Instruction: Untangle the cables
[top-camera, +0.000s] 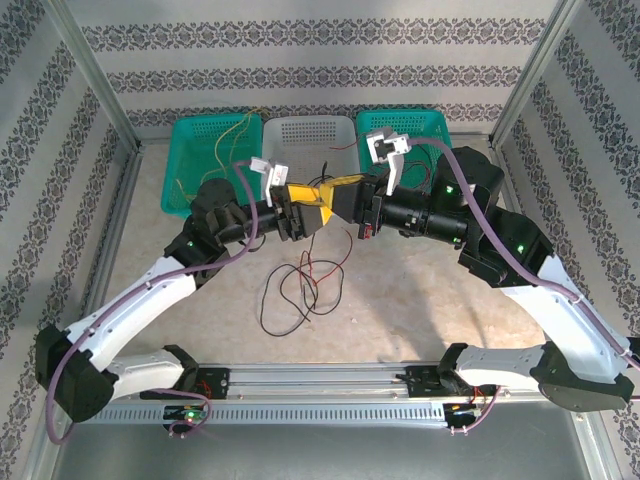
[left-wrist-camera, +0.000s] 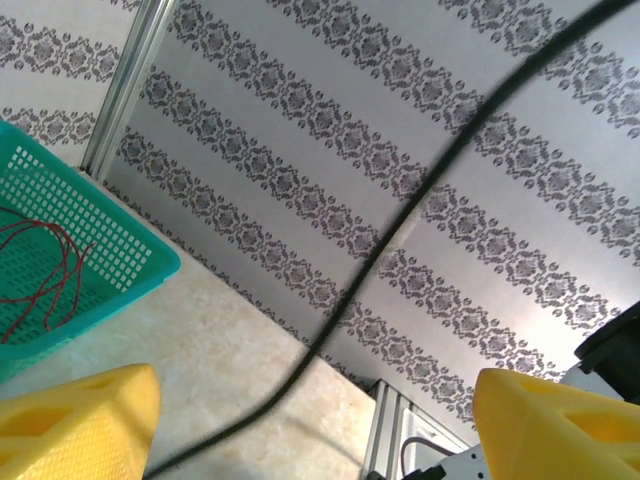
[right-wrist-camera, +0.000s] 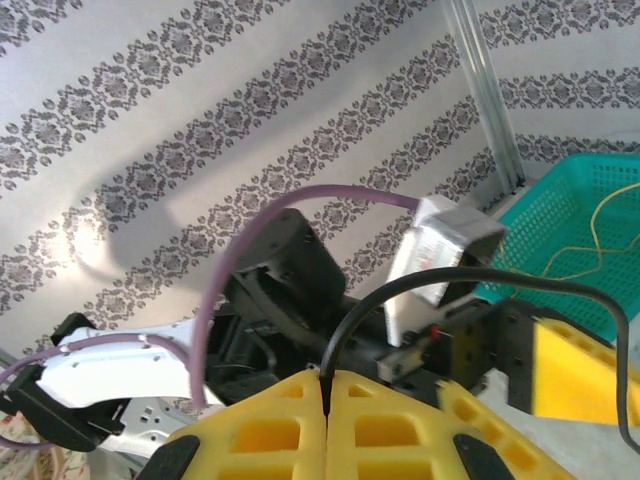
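A black cable (right-wrist-camera: 470, 285) is pinched between the yellow fingers of my right gripper (right-wrist-camera: 326, 385), which is shut on it above the table's middle. The cable arcs away to the right. My left gripper (left-wrist-camera: 315, 430) faces the right one (top-camera: 337, 195) almost tip to tip. Its yellow fingers (left-wrist-camera: 75, 425) stand wide apart, and the black cable (left-wrist-camera: 400, 215) runs slantwise between them without being clamped. Below the grippers a loose tangle of black and red cables (top-camera: 303, 283) lies on the table. A yellow cable (top-camera: 225, 145) lies in the left teal basket (top-camera: 185, 150).
Three baskets line the back edge: the left teal one, a white one (top-camera: 310, 128) and a right teal one (top-camera: 425, 122). A red cable (left-wrist-camera: 50, 270) lies in the teal basket (left-wrist-camera: 140, 255) seen from the left wrist. Patterned walls and metal frame posts enclose the table.
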